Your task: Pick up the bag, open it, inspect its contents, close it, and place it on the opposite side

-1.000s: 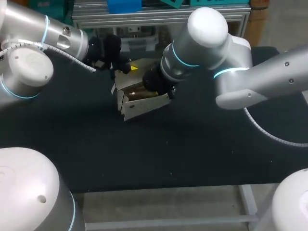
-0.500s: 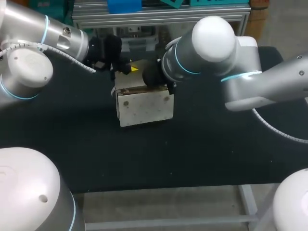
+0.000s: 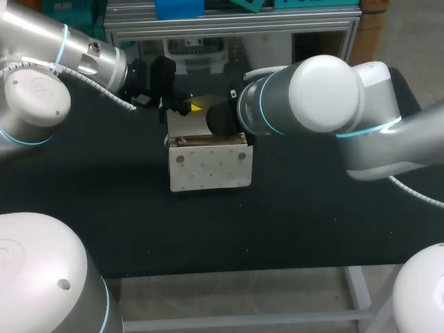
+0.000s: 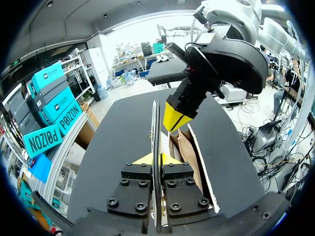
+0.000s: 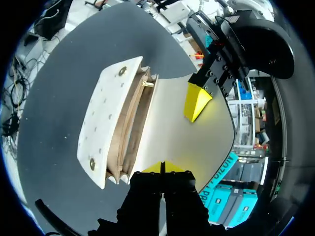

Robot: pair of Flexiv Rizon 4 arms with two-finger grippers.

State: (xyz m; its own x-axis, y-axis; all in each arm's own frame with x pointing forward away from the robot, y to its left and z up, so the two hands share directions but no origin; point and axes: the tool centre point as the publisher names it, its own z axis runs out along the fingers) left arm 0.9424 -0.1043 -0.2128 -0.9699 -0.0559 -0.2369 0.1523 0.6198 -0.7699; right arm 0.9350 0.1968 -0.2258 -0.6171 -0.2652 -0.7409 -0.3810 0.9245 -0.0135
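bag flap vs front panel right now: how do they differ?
The flap is plain; the front panel is dotted and carries two round studs. The flap is lifted open, pinched between the fingers of the left gripper; the front panel stands untouched on the table. Both are the same off-white.

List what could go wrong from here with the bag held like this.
The left gripper pinches only the thin edge of the raised flap, so it may slip free. The bag stands upright on the table with its mouth open; an uneven pull could tip it. The grippers sit close together and might collide while closing it.
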